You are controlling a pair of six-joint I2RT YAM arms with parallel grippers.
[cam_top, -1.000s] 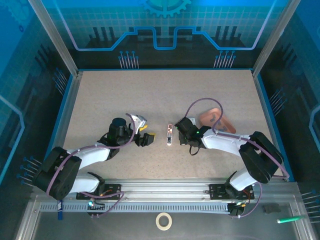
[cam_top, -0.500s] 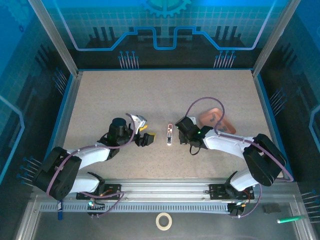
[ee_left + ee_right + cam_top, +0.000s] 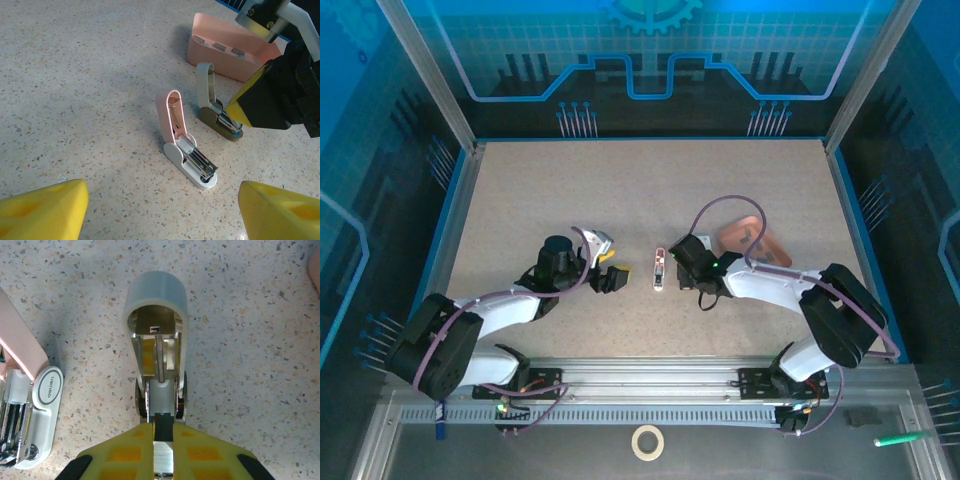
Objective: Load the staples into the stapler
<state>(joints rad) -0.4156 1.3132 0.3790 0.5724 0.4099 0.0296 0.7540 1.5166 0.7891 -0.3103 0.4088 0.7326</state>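
Near the middle of the table [image 3: 620,190], the white stapler [image 3: 186,150] was stood open with its lid [image 3: 169,112] raised, just beside a grey stapler [image 3: 156,295]. The right end effector [image 3: 162,445] was pinched shut on a strip of staples [image 3: 162,432] at the grey stapler's channel; the left end effector [image 3: 162,212] was held wide and empty. The strip might be tilted against the spring [image 3: 160,357] and jammed, or loaded into the wrong stapler.

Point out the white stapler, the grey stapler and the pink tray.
white stapler [image 3: 180,150], left wrist view, white base beside the hinge.
grey stapler [image 3: 156,290], right wrist view, rounded end of its raised lid.
pink tray [image 3: 220,55], left wrist view, near outer wall.
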